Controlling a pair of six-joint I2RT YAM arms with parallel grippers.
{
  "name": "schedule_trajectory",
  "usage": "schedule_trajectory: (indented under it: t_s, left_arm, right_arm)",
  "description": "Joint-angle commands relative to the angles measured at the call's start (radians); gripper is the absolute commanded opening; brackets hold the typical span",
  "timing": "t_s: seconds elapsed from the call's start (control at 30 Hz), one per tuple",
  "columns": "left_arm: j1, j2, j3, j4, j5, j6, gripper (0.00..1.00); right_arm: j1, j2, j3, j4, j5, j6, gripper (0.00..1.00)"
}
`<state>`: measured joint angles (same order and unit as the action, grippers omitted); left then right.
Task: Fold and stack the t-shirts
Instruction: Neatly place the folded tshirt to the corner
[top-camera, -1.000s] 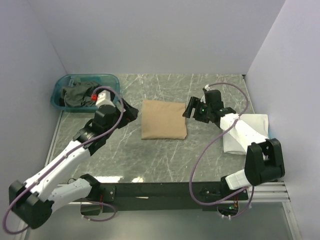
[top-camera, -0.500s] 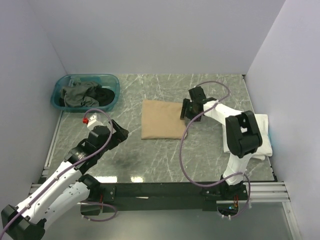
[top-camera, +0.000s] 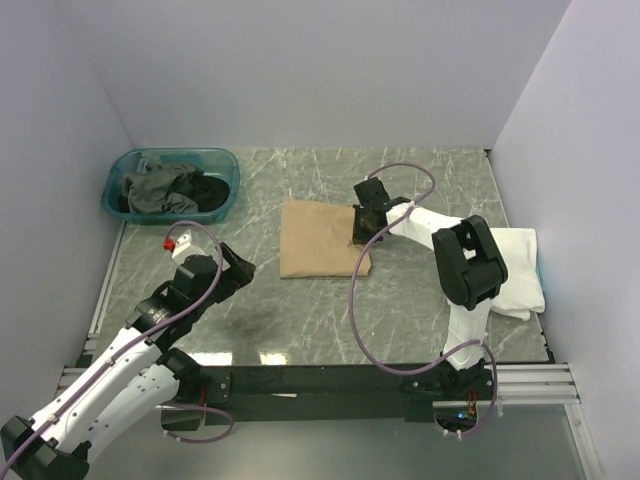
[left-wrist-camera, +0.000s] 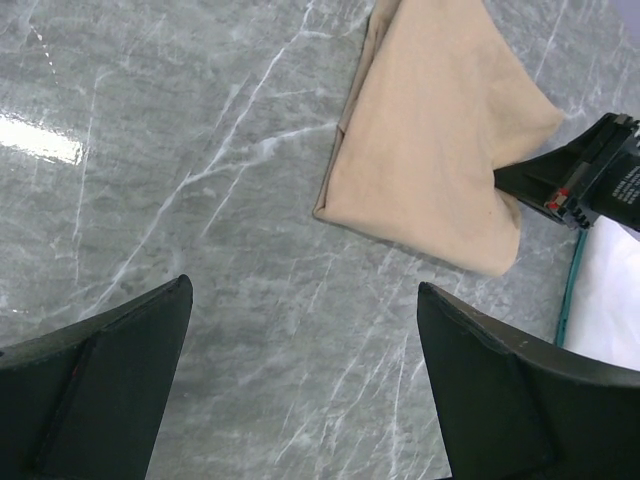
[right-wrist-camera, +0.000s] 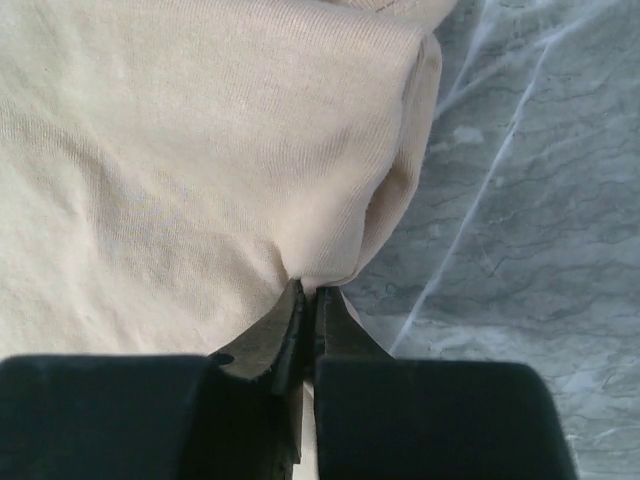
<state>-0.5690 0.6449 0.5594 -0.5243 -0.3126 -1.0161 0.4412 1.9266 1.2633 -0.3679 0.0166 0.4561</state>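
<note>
A folded tan t-shirt (top-camera: 318, 238) lies in the middle of the marble table (top-camera: 400, 290). My right gripper (top-camera: 358, 232) is shut on the right edge of the tan t-shirt (right-wrist-camera: 200, 160), with cloth pinched between its fingertips (right-wrist-camera: 296, 305). A folded white t-shirt (top-camera: 515, 270) rests at the right edge. A grey-green t-shirt (top-camera: 155, 190) and a black one (top-camera: 208, 190) are bunched in the tub. My left gripper (top-camera: 240, 268) hangs open over bare marble left of the tan t-shirt (left-wrist-camera: 430, 140), nothing between its fingers (left-wrist-camera: 490, 390).
A teal plastic tub (top-camera: 172, 158) stands at the back left corner. Grey walls close in the table on three sides. The purple cable (top-camera: 365, 310) of the right arm loops over the table in front of the tan shirt.
My right gripper moved left to the tan shirt's right edge and shut on it. My left arm drew back toward the near left, away from the shirt.
</note>
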Motion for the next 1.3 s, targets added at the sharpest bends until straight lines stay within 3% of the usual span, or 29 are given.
schedule_trajectory:
  t_s: [0.0, 0.4, 0.67, 1.0, 1.27]
  left_arm:
    - [-0.003, -0.022, -0.003, 0.0, -0.016, -0.007, 0.99]
    - [-0.003, -0.016, 0.005, 0.029, -0.013, 0.014, 0.99]
    - [-0.003, 0.021, 0.016, 0.061, -0.017, 0.037, 0.99]
    - [-0.002, 0.078, 0.053, 0.09, -0.022, 0.065, 0.99]
    - [-0.003, 0.122, 0.079, 0.125, -0.02, 0.093, 0.99]
  right_arm:
    - [0.022, 0.002, -0.033, -0.048, 0.049, -0.04, 0.0]
    - [-0.056, -0.339, -0.165, -0.394, 0.523, -0.083, 0.0]
    - [-0.076, -0.491, -0.196, -0.474, 0.753, -0.18, 0.0]
    - [-0.168, -0.498, -0.166, -0.586, 0.985, -0.24, 0.0]
    - [-0.17, -0.635, -0.157, -0.539, 0.964, -0.33, 0.0]
